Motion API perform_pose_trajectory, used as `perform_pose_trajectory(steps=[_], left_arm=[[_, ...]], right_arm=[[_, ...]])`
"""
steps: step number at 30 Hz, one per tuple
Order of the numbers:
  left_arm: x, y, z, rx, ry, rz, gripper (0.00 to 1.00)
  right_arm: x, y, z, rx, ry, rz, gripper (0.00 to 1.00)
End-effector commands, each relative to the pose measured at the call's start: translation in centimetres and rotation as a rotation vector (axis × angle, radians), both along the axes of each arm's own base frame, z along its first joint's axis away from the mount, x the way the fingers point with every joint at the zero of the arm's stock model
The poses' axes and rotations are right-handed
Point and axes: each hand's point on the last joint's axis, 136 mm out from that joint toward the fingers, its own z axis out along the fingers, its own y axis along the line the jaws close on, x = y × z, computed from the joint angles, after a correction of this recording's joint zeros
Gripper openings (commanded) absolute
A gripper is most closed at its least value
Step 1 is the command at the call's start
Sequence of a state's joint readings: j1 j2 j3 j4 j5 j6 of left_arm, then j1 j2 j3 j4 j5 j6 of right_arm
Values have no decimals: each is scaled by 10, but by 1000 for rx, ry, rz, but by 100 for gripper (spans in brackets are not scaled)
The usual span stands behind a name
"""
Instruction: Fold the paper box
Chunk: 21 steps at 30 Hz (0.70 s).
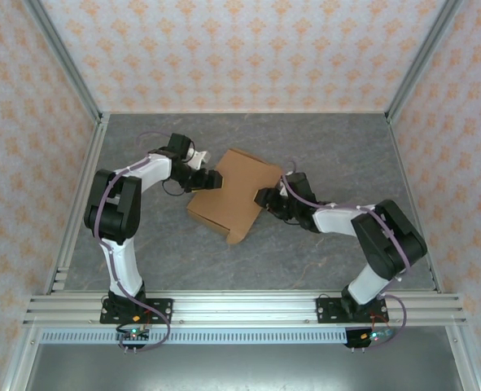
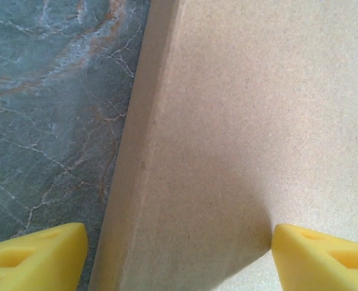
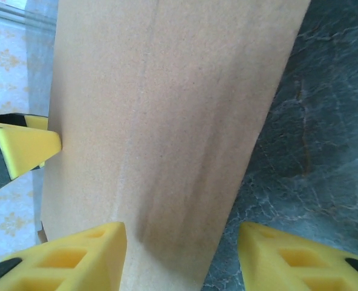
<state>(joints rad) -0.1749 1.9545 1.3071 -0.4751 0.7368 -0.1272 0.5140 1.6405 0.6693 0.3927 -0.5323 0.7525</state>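
Matte brown paper box (image 1: 233, 194) on the marbled grey desk (image 1: 346, 147); left hand (image 1: 215, 179) wide astride its edge, right hand (image 1: 263, 197) half-open.

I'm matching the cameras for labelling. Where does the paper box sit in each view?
Top external: paper box lies mid-table, turned at an angle.
Left wrist: it covers the right side, with its edge running top to bottom.
Right wrist: it forms a broad central band.
Shared landmark: grey marbled table.

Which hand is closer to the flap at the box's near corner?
Right, narrowly. The right hand is at the cardboard box's right edge, near the flap; the left hand is farther up its left edge.
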Motion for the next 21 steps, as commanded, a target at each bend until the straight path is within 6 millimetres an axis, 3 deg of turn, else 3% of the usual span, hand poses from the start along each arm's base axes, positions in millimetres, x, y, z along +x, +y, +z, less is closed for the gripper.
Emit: perform_pose_trajectory(steps=[1, 11, 21], left_arm=[[9, 6, 1, 32, -26, 23, 77], [4, 2, -13, 1, 21, 32, 65], [-3, 2, -20, -4, 44, 34, 62]], right_arm=[[3, 11, 7, 114, -15, 6, 47], [5, 8, 3, 141, -24, -26, 27], [7, 12, -4, 187, -21, -27, 18]])
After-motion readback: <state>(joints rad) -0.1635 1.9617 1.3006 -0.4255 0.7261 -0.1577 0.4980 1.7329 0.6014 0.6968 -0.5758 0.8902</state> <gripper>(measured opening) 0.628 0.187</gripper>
